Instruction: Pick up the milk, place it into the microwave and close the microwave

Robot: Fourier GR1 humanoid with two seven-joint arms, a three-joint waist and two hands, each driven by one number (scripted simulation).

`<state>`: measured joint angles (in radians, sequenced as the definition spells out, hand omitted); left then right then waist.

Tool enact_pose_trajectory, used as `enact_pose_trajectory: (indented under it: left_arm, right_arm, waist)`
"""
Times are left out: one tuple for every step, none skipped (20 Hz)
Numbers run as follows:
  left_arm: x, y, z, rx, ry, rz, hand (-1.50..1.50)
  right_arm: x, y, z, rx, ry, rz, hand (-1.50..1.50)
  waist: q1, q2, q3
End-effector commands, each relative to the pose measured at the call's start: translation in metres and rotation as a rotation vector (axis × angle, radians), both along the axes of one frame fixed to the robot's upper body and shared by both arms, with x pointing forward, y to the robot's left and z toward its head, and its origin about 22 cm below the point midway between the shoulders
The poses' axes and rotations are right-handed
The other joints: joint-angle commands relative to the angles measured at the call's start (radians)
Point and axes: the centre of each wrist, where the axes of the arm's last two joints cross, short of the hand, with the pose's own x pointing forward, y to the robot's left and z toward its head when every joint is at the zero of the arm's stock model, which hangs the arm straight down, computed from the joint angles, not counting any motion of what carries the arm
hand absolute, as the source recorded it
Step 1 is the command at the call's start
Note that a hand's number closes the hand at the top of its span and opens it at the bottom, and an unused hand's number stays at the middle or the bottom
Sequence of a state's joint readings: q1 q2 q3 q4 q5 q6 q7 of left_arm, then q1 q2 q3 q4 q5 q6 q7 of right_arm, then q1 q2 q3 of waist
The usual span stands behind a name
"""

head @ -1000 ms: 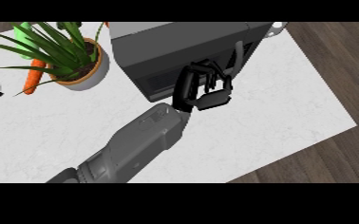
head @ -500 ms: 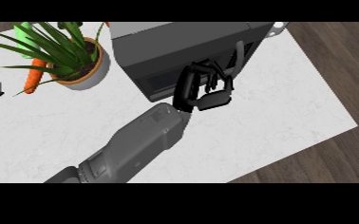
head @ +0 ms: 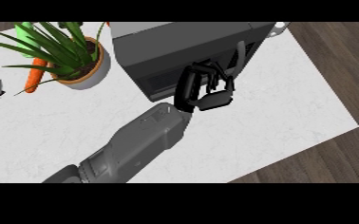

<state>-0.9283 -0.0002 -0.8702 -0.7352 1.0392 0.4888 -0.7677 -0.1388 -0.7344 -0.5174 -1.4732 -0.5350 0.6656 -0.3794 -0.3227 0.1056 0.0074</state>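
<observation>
Fingers curled against the front of the microwave, our hand black at the door, whether it grips anything we cannot tell, milk nowhere we can see, potted plant and carrot at left on the white counter.

Potted plant and carrot on white counter.
</observation>
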Motion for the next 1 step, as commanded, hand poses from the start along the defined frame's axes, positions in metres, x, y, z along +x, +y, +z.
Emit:
enact_pose_trajectory:
  left_arm:
    - [0.0198,0.0,0.0173,0.011,0.001,0.016,1.5]
  right_arm:
    - [0.0024,-0.0061,0.0013,0.019,-0.005,0.005,-1.5]
  waist:
    - [-0.006,0.013,-0.002]
